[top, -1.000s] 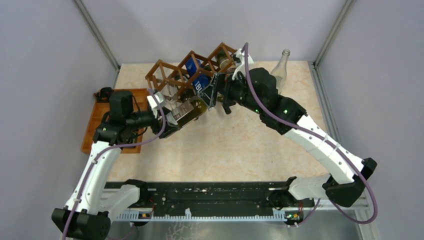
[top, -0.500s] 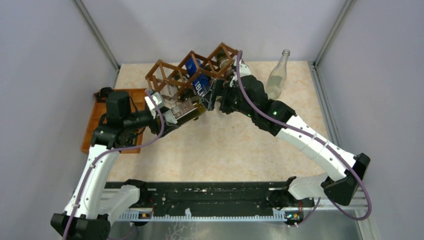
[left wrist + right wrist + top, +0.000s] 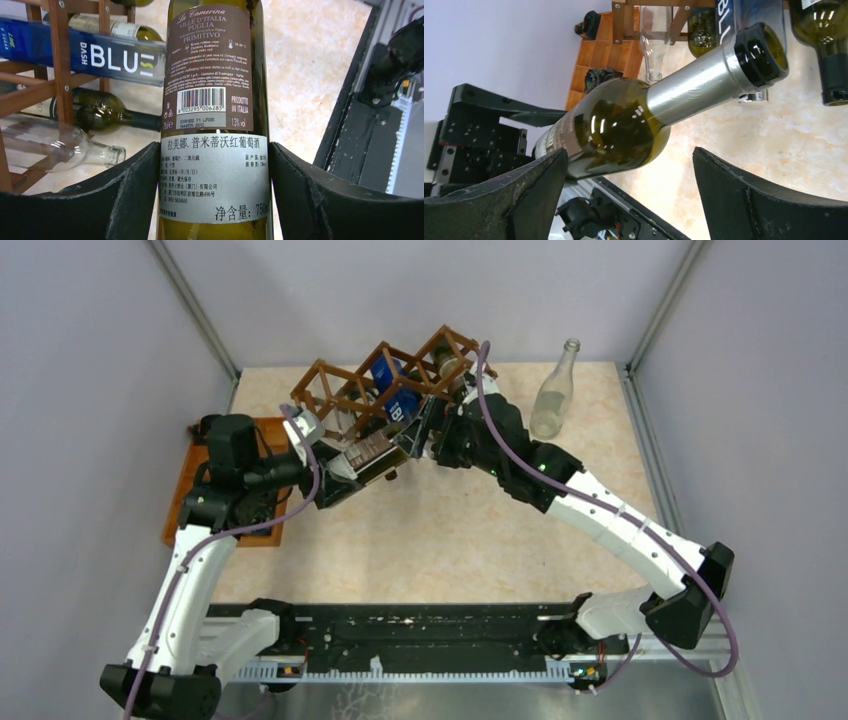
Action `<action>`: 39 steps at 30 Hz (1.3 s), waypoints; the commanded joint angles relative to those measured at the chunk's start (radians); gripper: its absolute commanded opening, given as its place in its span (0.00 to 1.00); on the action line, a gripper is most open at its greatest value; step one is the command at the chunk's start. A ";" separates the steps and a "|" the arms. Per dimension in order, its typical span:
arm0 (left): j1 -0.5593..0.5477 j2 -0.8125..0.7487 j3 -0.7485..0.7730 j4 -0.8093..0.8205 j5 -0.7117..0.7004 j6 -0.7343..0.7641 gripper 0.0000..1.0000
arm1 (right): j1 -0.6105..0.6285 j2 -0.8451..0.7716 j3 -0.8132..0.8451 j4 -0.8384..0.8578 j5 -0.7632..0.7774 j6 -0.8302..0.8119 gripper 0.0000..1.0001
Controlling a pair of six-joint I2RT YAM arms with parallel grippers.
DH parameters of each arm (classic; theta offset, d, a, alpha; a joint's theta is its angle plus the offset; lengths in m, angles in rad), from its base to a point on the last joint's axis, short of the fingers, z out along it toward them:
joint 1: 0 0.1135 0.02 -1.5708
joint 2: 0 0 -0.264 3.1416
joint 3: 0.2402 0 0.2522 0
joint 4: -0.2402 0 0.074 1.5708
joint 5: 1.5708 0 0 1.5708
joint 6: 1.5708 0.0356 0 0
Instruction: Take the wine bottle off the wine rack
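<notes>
Update: wine bottle (image 3: 365, 453) has risen slightly with the left end effector (image 3: 343, 464) over the last second, staying close to the wine rack (image 3: 345, 390). The right end effector (image 3: 418, 436) moved lower. The bottle now hangs tilted over the worktop (image 3: 460, 530), just in front of the rack. Its neck looks clear of the lattice, so extraction seems basically done. Left jaws are clamped on the labelled body. Right jaws are spread wide astride the bottle's shoulder, not gripping; contact unclear.

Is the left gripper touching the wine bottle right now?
Touching. In the left wrist view the left gripper has both fingers pressed flush against the sides of the wine bottle.
</notes>
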 commanded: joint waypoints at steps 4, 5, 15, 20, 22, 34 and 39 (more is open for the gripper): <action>0.002 -0.029 0.102 0.135 0.097 -0.125 0.00 | 0.001 0.070 0.067 0.115 0.032 0.055 0.93; 0.002 -0.035 0.104 0.135 0.100 -0.129 0.00 | 0.002 0.079 0.074 0.129 0.038 0.059 0.93; 0.002 -0.050 0.093 0.134 0.123 -0.170 0.00 | 0.002 0.183 0.234 0.199 0.057 0.073 0.75; 0.003 -0.050 0.094 0.131 0.117 -0.174 0.08 | 0.001 0.196 0.263 0.200 0.041 0.060 0.33; 0.003 -0.042 0.104 0.112 0.112 -0.170 0.53 | -0.001 0.189 0.278 0.186 0.055 0.029 0.11; 0.003 0.019 0.237 -0.019 0.008 -0.075 0.99 | -0.115 0.004 0.317 0.001 0.170 -0.306 0.00; 0.003 0.051 0.256 -0.056 -0.053 -0.053 0.99 | -0.144 -0.087 0.239 -0.025 0.354 -0.482 0.00</action>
